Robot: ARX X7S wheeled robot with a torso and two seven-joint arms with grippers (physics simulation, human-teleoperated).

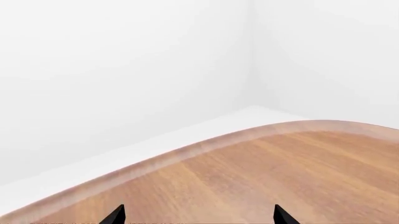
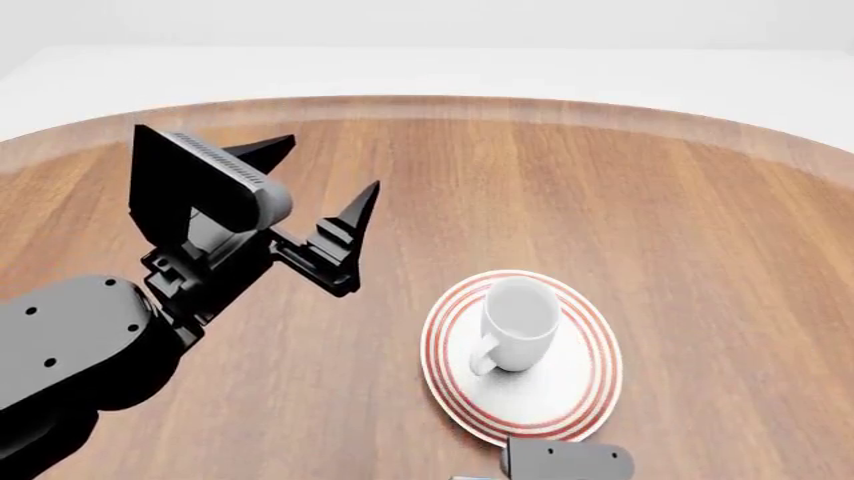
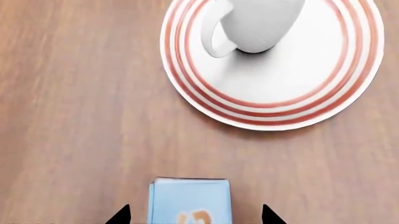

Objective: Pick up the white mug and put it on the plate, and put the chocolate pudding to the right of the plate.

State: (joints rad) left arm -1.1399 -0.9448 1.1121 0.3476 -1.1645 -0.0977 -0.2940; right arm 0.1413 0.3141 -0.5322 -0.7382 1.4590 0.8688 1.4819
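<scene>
The white mug [image 2: 518,322] stands upright on the plate [image 2: 587,390] with its handle toward me; both also show in the right wrist view, the mug [image 3: 262,23] on the plate [image 3: 299,88]. The chocolate pudding [image 3: 189,200] shows as a light blue box lying on the table, on my side of the plate. My right gripper [image 3: 195,218] is open, with one fingertip on each side of the box and a gap to both. In the head view only a grey part of the right arm [image 2: 567,462] shows. My left gripper [image 2: 330,165] is open and empty, raised left of the plate.
The round wooden table [image 2: 694,220] has a pale rim, with white floor and walls beyond. The left wrist view shows only bare wood [image 1: 262,177] and the table's edge.
</scene>
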